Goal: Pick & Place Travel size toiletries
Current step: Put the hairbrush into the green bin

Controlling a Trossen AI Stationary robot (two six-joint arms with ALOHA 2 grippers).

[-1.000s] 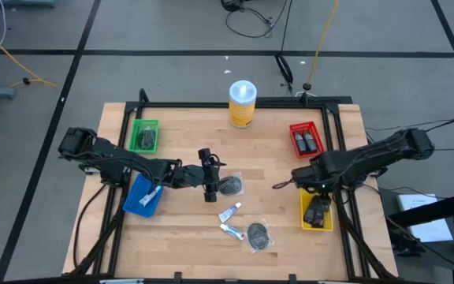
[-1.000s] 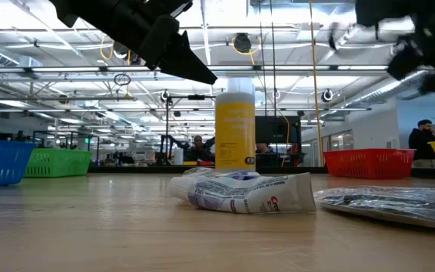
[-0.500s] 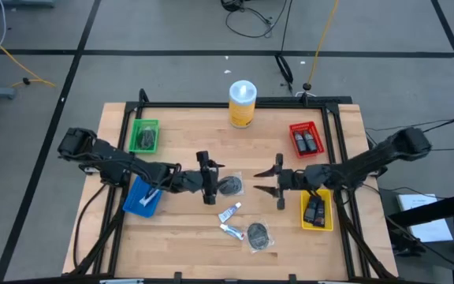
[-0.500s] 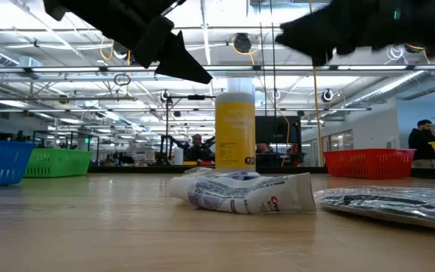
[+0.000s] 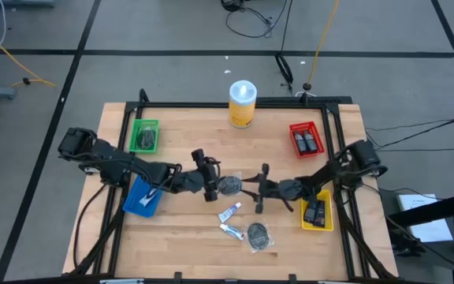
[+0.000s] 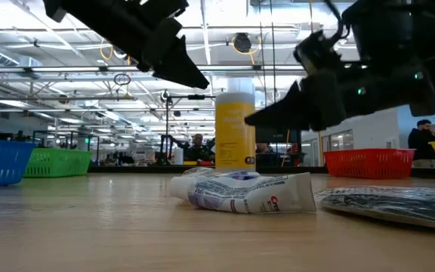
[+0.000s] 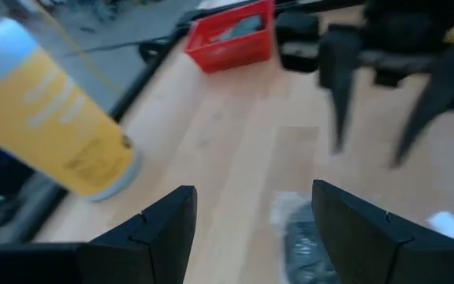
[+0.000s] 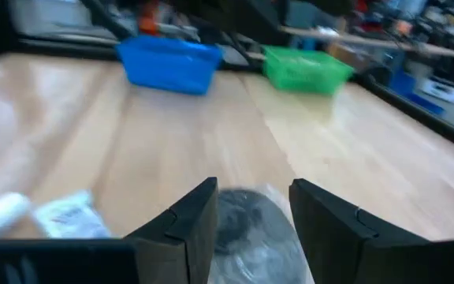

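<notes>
A round dark grey packet [image 5: 228, 186] lies flat on the table's middle. My left gripper [image 5: 213, 180] hovers open just left of it, and the left wrist view shows the packet [image 7: 306, 237] ahead between its fingers. My right gripper [image 5: 249, 189] is open just right of the packet, its fingers pointing at the packet's right edge from above the table. Nearer the front lie two white tubes [image 5: 229, 213] [image 5: 231, 230] and a second dark packet [image 5: 258, 234]. The low view shows one tube [image 6: 248, 193].
A green bin [image 5: 144, 136] and a blue bin [image 5: 142, 195] stand at the left, and a red bin [image 5: 306, 140] and a yellow bin [image 5: 316, 211] at the right, each holding items. The tall yellow canister [image 5: 243, 102] stands at the far edge. Bare wood lies between the bins.
My right gripper has swung from beside the yellow bin toward the table's left, coming down toward the dark packet in the middle, and now faces my left gripper across it. The packet, tubes and bins lie as before.
</notes>
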